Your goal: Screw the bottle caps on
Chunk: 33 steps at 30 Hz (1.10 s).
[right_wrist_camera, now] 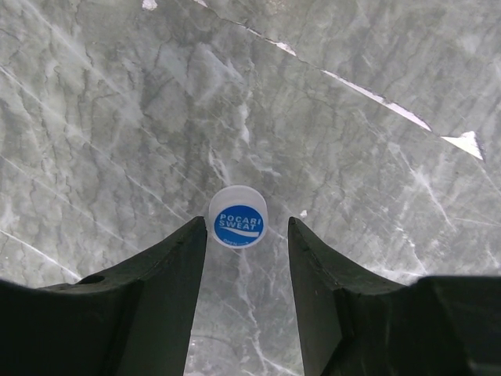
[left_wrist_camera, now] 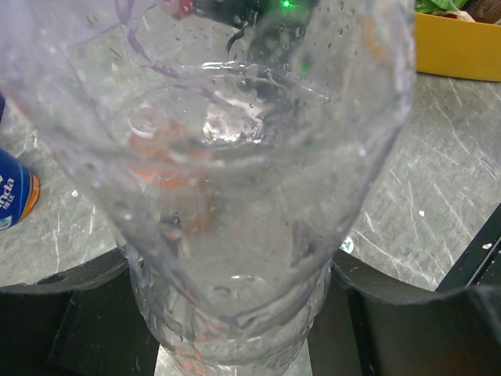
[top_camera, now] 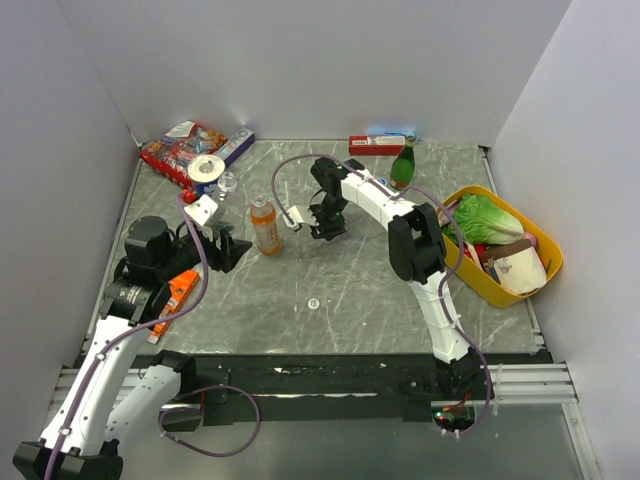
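Our right pincer (right_wrist_camera: 246, 225) hangs tips-down over the table (right_wrist_camera: 117, 94). Its fingers (right_wrist_camera: 176, 274) are parted by a narrow gap and hold nothing. At the mouth of that gap, just ahead of the tips and touching neither, lies the blue cap (right_wrist_camera: 238, 217). It lies flat, its printed blue face up inside a white rim. Nearer the arm bases, well apart from this pincer, a white cap (top_camera: 313, 302) lies alone on the table. To the pincer's left the orange bottle (top_camera: 265, 226) stands upright, between our two pincers. We cannot tell whether it wears a cap.

Our left pincer (left_wrist_camera: 235, 270) is closed on a clear bottle (left_wrist_camera: 235, 157), with one finger against each side. The bottle's wet, see-through wall fills most of the wrist view. Past it, at the left edge of that view, a blue can (left_wrist_camera: 12, 192) shows on the table. Far ahead to the right sits the yellow basket (left_wrist_camera: 458, 47). Seen from above, the left pincer points toward the orange bottle and is just beside it.
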Motion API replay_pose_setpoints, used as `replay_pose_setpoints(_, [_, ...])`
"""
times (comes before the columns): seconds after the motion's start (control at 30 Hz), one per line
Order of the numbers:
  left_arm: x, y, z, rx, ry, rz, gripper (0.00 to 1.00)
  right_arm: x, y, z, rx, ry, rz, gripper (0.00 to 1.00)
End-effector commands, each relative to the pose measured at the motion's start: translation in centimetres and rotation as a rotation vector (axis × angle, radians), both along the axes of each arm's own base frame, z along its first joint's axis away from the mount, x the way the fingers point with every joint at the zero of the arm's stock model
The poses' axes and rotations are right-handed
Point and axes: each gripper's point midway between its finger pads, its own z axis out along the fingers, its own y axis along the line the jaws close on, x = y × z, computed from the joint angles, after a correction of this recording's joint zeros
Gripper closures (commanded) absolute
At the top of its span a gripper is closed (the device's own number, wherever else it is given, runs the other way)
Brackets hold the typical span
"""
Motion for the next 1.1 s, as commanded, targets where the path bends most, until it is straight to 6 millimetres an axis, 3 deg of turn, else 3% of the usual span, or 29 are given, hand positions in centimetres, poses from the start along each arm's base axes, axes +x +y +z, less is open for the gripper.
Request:
replay_pose_setpoints(0.0, [0.3,-0.2,1.0,-0.025,-0.04,-0.009,0.99,-0.2,-0.4,-1.4,-0.017,0.018,0.005,0.47])
replay_pose_setpoints(0.47, [0.4,-0.3,0.5,-0.028,-0.03,-0.009,0.99,0.1,-0.3,-1.8,-0.011,0.01,-0.019,0.59])
replay_pose_setpoints(0.63, [0.3,-0.4,-0.1,-0.019,-0.015,-0.02,0.99,-0.3,-0.6,-2.2,-0.023,0.015,-0.032,0.55])
replay_pose_setpoints(0.8, [0.3,-0.5,0.1,-0.015,-0.016,-0.029,0.99,-0.5,-0.6,-2.1,-0.017,0.027,-0.045,0.66])
replay_pose_setpoints(0.9, [0.1,-0.5,-0.2,0.0,-0.016,-0.043,0.99,-0.9,-0.7,-0.9,-0.011,0.033,-0.059,0.72])
replay_pose_setpoints(1.0, [-0.1,-0.7,-0.4,0.025,-0.046,-0.074,0.99,-2.0,-1.2,2.3,0.023,0.031,-0.081,0.74])
replay_pose_setpoints(1.07, [-0.4,-0.9,-0.5,0.045,-0.078,-0.112,0.99,-3.6,-1.6,6.2,0.066,0.016,-0.087,0.75])
